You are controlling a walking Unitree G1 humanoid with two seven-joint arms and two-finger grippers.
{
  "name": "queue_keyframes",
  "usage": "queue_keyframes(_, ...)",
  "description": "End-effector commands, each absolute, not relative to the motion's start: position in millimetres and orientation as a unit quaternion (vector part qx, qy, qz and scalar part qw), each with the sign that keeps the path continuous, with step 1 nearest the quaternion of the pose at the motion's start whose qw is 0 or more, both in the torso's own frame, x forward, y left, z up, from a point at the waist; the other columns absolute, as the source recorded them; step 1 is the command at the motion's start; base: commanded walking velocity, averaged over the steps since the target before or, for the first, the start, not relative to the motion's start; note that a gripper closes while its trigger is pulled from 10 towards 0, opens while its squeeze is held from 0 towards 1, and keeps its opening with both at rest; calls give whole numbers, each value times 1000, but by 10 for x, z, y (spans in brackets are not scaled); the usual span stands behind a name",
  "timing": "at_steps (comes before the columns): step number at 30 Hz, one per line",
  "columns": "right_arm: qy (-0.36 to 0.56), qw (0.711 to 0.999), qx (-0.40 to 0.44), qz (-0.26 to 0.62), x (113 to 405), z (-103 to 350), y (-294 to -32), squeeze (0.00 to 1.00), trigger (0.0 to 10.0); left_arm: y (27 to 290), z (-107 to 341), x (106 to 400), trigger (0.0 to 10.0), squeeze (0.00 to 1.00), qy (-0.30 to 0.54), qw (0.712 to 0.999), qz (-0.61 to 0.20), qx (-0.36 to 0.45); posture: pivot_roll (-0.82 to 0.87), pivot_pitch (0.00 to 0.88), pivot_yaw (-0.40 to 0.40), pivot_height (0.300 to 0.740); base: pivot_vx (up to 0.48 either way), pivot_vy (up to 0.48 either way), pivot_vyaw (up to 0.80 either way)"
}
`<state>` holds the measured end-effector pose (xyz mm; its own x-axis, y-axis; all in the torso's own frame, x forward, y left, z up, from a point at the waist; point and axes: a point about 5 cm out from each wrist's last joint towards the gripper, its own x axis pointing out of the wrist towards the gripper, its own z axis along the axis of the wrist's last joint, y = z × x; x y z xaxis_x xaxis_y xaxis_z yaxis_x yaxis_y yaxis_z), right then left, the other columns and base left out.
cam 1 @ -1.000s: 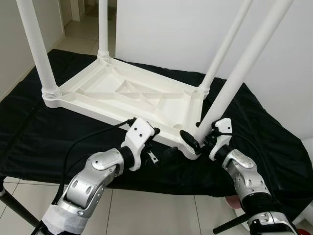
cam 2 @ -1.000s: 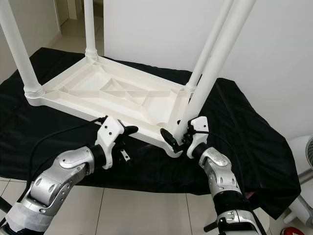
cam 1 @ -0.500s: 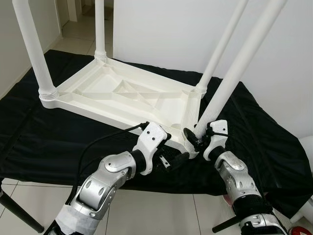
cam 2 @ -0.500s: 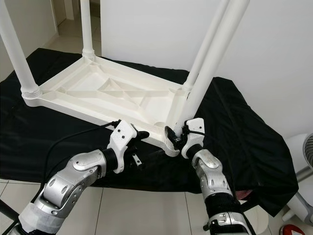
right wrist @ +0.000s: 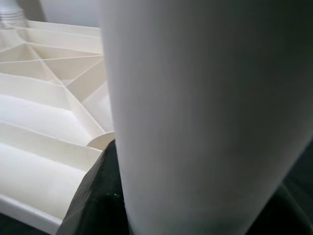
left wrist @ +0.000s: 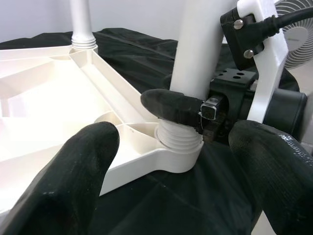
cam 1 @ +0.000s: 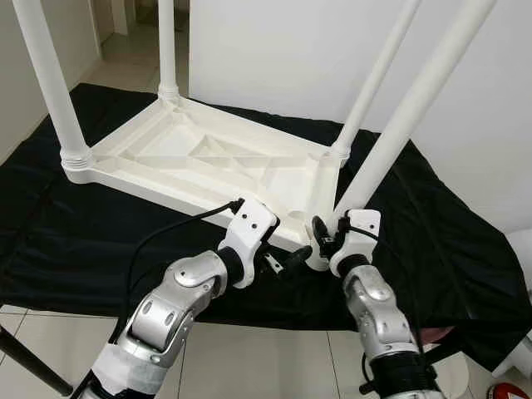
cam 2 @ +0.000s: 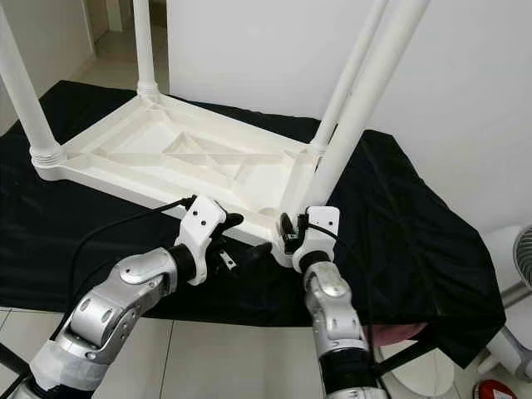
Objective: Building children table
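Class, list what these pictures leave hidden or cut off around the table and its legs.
- Leg tops: cut by the eye views' upper edge.
- Near leg's thread: partly hidden by the right gripper in both eye views.
- Right wrist view: leg blocks the corner socket.

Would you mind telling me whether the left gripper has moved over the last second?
Yes. The left gripper has moved rightward along the upturned tabletop's near edge, toward the corner leg that the right gripper holds.

All four legs run off the top edge above the tabletop (cam 1: 208,162). The near-right leg (cam 1: 407,116) hides the right gripper's (cam 1: 326,241) far finger and, close up in the right wrist view, blurs to a white mass. A fan (left wrist: 297,34) behind that gripper is cut off.
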<state>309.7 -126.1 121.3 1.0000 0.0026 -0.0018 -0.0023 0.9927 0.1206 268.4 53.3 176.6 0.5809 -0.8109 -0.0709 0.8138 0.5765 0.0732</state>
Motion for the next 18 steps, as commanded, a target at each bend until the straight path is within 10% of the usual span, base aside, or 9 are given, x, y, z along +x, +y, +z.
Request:
queue_keyframes(1, 49, 997, 50, -22, 3036, 1031, -1298, 0, 0, 517, 1762, 2718, 10000, 0, 21, 895, -444, 50, 51, 0, -167, 740, 0, 0, 0)
queue_keyframes(5, 53, 997, 43, 27, 2951, 1019, -1064, 0, 0, 513, 1771, 2732, 10000, 0, 19, 896, -440, 49, 46, 0, -164, 740, 0, 0, 0)
queue_keyframes(6, 47, 997, 44, 34, 2945, 1033, -1055, 0, 4275, 511, 1771, 2737, 10000, 0, 18, 897, -440, 48, 46, 0, -164, 740, 0, 0, 0)
queue_keyframes(8, 42, 998, 44, 34, 2933, 1054, -1073, 0, 4275, 509, 1770, 2733, 10000, 0, 18, 897, -440, 47, 37, 0, -162, 740, 0, 0, 0)
queue_keyframes(9, 32, 998, 44, 30, 2933, 1084, -1125, 0, 10000, 504, 1768, 2730, 10000, 0, 18, 897, -440, 48, 34, 0, -160, 740, 0, 0, 0)
queue_keyframes(10, 26, 998, 44, 24, 2928, 1109, -1158, 0, 10000, 501, 1767, 2728, 10000, 0, 18, 896, -440, 48, 34, 0, -160, 740, 0, 0, 0)
queue_keyframes(11, 16, 999, 39, 21, 2930, 1137, -1218, 784, 10000, 497, 1774, 2731, 10000, 0, 17, 896, -441, 48, 30, 0, -157, 740, 0, 0, 0)
queue_keyframes(18, -12, 998, 26, 59, 2941, 1228, -1358, 1000, 10000, 484, 1809, 2743, 10000, 0, 12, 895, -444, 48, 29, 0, -153, 740, 0, 0, 0)
